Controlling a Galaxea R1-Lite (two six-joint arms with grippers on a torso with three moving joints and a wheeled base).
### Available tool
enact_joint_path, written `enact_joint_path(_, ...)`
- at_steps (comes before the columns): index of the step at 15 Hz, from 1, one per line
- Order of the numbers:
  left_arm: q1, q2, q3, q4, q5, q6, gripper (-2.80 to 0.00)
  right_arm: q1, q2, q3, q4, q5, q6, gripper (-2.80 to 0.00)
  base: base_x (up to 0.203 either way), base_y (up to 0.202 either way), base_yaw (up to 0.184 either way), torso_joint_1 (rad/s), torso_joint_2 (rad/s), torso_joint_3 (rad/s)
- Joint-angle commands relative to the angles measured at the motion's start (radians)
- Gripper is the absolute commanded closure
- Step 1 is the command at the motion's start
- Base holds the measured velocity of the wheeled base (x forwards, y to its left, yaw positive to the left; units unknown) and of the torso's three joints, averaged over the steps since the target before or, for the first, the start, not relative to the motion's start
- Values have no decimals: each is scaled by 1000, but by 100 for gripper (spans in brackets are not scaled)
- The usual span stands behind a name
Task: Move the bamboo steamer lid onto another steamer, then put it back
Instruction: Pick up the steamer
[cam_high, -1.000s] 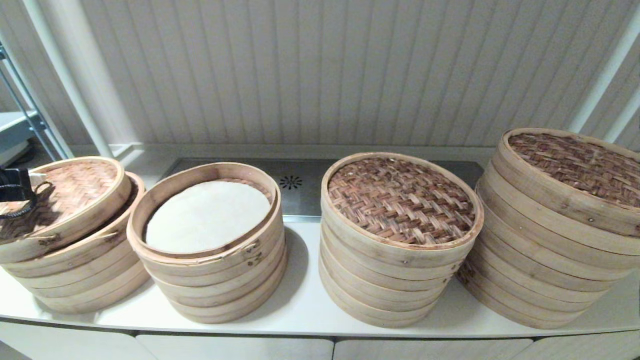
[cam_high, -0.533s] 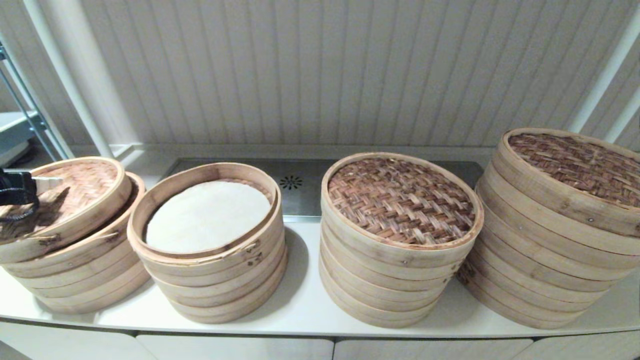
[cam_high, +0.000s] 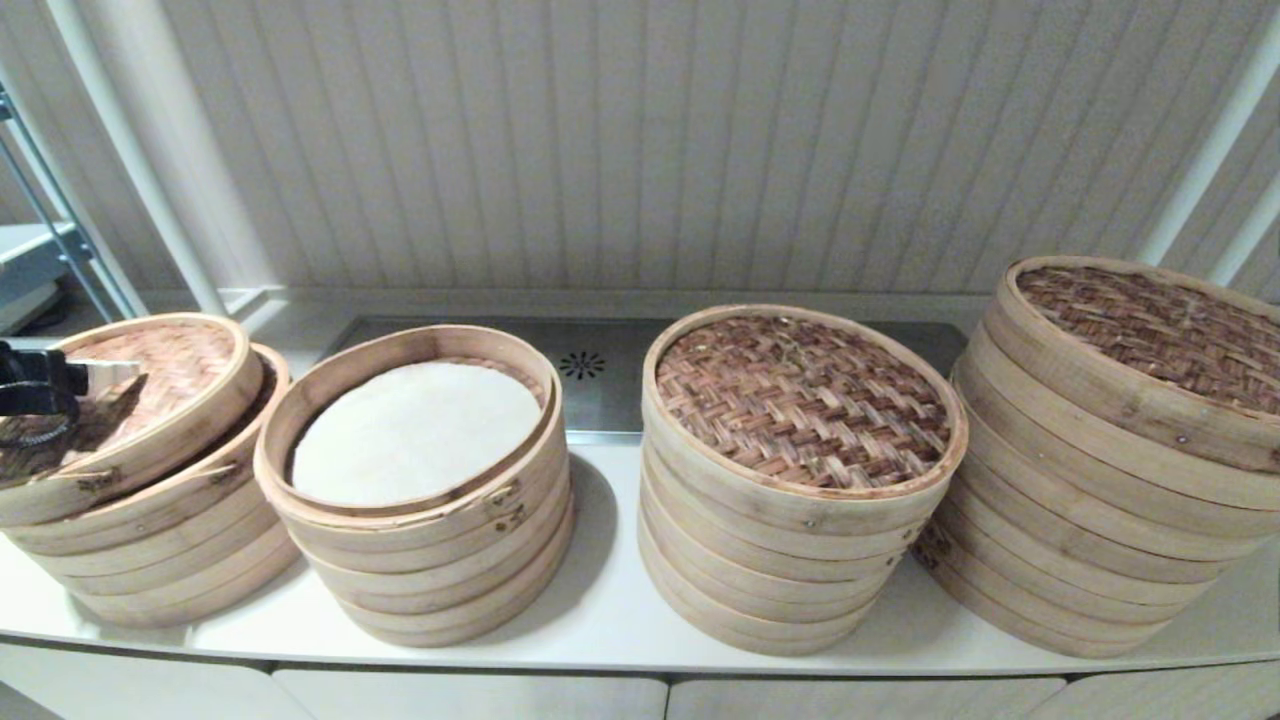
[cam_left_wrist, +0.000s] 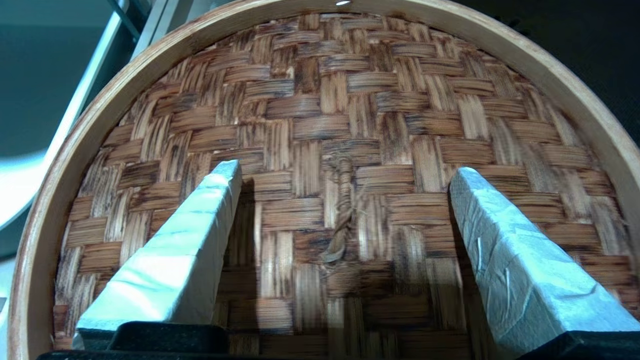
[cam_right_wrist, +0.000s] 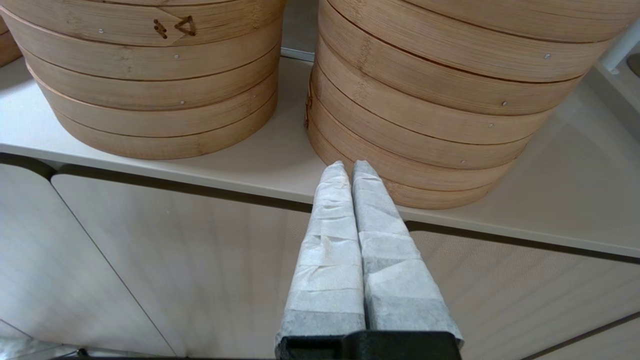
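The woven bamboo lid (cam_high: 170, 370) lies tilted and askew on the far-left steamer stack (cam_high: 150, 560). My left gripper (cam_high: 105, 375) hovers over it at the left edge of the head view. In the left wrist view the left gripper (cam_left_wrist: 345, 171) is open, its white-wrapped fingers (cam_left_wrist: 190, 240) on either side of the lid's (cam_left_wrist: 320, 90) twisted cord handle (cam_left_wrist: 342, 210), gripping nothing. Beside it, the second steamer (cam_high: 440, 520) stands uncovered with a white liner (cam_high: 415, 430) inside. My right gripper (cam_right_wrist: 348, 167) is shut and empty, low before the counter edge.
Two taller stacks with woven lids stand at centre right (cam_high: 800, 400) and far right (cam_high: 1120, 420). A steel drain panel (cam_high: 600, 385) lies behind them. The counter's front edge (cam_high: 600, 655) runs close under the stacks. A metal rack (cam_high: 45, 240) stands far left.
My left gripper has opened wide over the lid, and a white fingertip now shows in the head view. The lid and stacks have stayed put.
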Motion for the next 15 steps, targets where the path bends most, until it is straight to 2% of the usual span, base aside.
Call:
enact_joint_path(1,7,17,1,-6,-3,-3,-280,0,-2,0,1,1,-1,0,0,0,0,0,0,0)
enact_joint_path(5,10,23,12,-8,-10,-12,-280,0,-2,0,1,1,-1,0,0,0,0,0,0,0)
enact_joint_path(8,10,21,15,-8,-10,-54,-280,0,-2,0,1,1,-2,0,0,0,0,0,0,0)
enact_joint_path(15,9,20,14,-8,-10,-69,-280,0,-2,-1,1,1,-1,0,0,0,0,0,0,0)
